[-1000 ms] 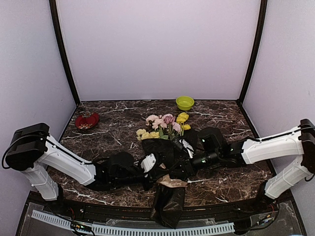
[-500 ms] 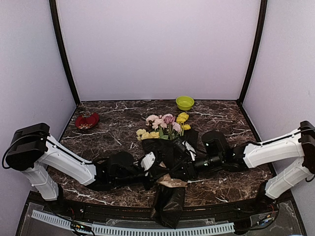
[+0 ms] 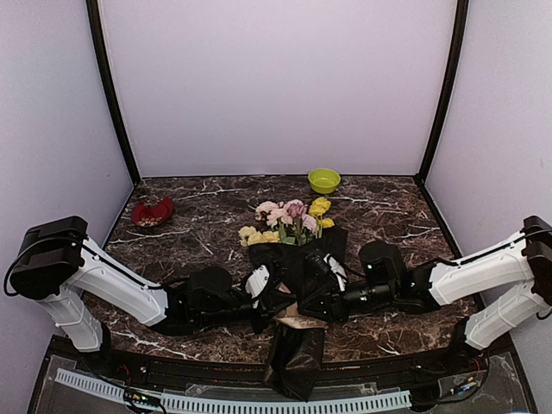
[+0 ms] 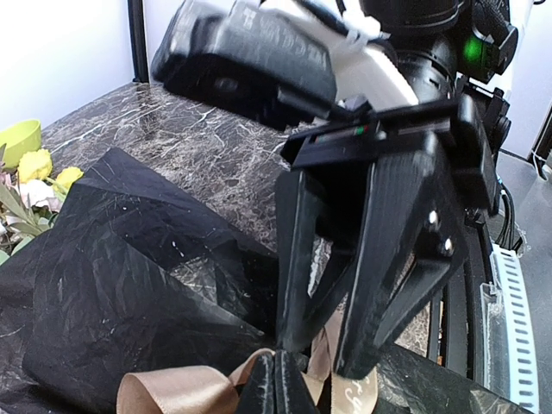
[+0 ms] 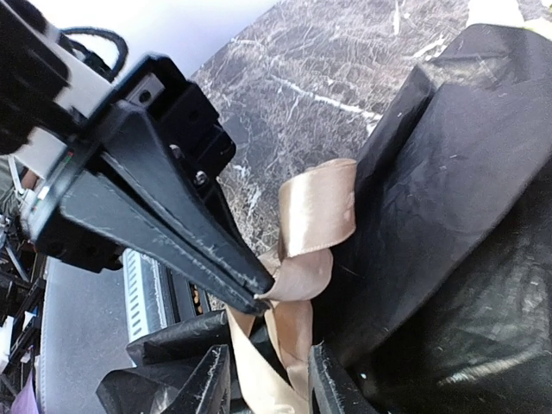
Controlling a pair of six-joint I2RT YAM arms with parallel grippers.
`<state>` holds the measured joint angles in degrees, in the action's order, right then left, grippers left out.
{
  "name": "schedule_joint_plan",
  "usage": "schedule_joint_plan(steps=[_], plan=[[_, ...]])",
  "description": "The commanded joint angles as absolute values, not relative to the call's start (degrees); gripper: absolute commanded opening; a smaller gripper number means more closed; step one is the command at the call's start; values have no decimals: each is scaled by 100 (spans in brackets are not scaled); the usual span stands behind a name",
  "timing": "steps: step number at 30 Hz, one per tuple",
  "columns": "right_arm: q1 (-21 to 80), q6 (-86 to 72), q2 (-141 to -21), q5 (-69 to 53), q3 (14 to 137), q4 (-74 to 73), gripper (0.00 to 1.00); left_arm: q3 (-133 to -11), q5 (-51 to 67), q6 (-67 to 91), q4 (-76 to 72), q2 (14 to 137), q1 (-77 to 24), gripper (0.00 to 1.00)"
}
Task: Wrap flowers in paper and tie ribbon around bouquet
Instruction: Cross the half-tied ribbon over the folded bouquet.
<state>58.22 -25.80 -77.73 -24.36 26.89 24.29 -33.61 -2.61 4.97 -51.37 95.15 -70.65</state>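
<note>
Bouquet (image 3: 293,259) lies on the counter (image 3: 190,224), blooms (image 3: 289,220) at its far end; ribbon (image 5: 315,224) sits in loose loops at its narrowed waist. Left claw (image 5: 263,289) pinched shut on a loop just beside that waist; right claw (image 4: 319,354) jaws apart, straddling a ribbon strand there. Likely risk: ribbon slips the pinch under pull, loops slacken, paper (image 4: 103,259) springs open.

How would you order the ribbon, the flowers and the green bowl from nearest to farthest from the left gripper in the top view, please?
From the left gripper:
1. ribbon, pinched at its fingertips.
2. flowers, beyond it, mid-table.
3. green bowl, at the far edge.
</note>
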Motion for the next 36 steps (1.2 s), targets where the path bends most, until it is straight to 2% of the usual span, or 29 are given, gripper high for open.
schedule_joint_plan(steps=[1, 8, 16, 21, 22, 27, 29, 31, 34, 36], plan=[[5966, -2497, -8099, -2422, 2937, 2831, 31, -3281, -285, 553, -5300, 9423, -7066, 0], [6020, -2496, -8243, -2433, 3047, 2918, 27, -3283, -223, 571, -5256, 9439, -7064, 0], [6023, -2446, -8315, -2368, 3136, 2759, 1, -3248, -189, 571, -5291, 9379, -7066, 0], [6021, -2409, -8193, -2350, 3103, 2587, 0, -3226, -185, 575, -5259, 9353, -7066, 0], [6022, -2396, -8165, -2335, 3087, 2557, 0, -3226, -204, 561, -5223, 9332, -7066, 3], [6003, -2372, -8117, -2278, 3106, 2426, 0, -3011, -419, 335, -5095, 8872, -7066, 46], [6004, -2369, -8120, -2297, 3116, 2418, 0, -2825, -434, 195, -4983, 8515, -7065, 52], [6003, -2369, -8113, -2289, 3117, 2406, 0, -2629, -433, 170, -4721, 8090, -7066, 51], [6003, -2373, -8114, -2294, 3119, 2424, 0, -2274, -254, 220, -4303, 7668, -7066, 39], [6003, -2373, -8133, -2307, 3140, 2419, 0, -2142, -22, 145, -4011, 7610, -7072, 35]])
